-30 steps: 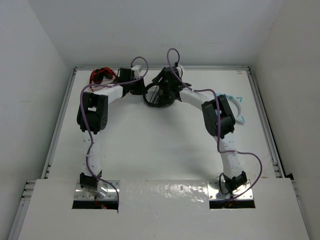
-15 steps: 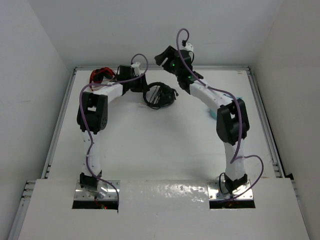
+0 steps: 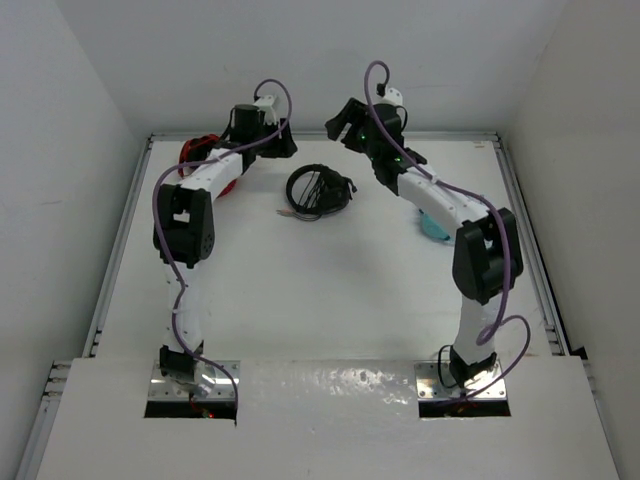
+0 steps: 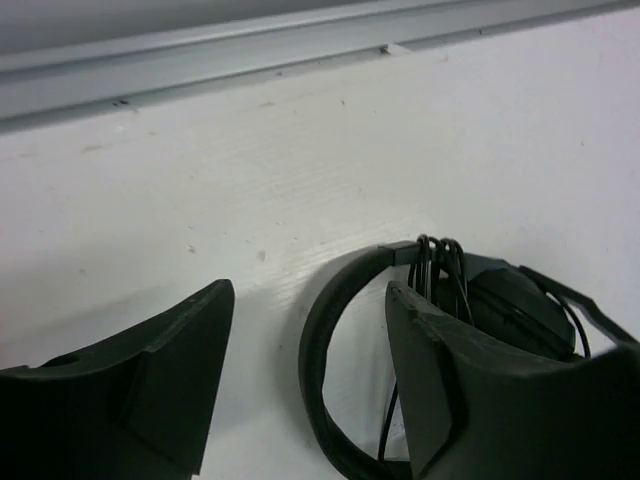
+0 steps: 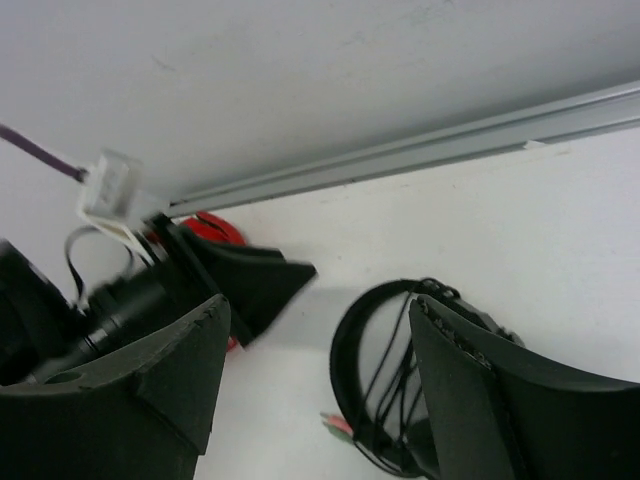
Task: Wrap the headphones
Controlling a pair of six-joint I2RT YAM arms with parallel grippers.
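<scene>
The black headphones (image 3: 319, 190) lie on the white table at the far middle, with the dark cable wound across the headband. They also show in the left wrist view (image 4: 340, 400) and in the right wrist view (image 5: 380, 390). The cable's plugs (image 5: 335, 425) stick out at the left. My left gripper (image 3: 282, 148) is open and empty, raised to the upper left of the headphones. My right gripper (image 3: 343, 120) is open and empty, raised behind and to the right of them.
Red headphones (image 3: 200, 152) lie at the far left behind the left arm; they also show in the right wrist view (image 5: 215, 230). Teal headphones (image 3: 436, 226) lie at the right, partly under the right arm. The table's raised back rail (image 4: 250, 50) runs close behind.
Both grippers have let go of the black headphones and pulled away: the right one rose up and back, the left one also rose and drew back. The headphones now lie free on the table.
</scene>
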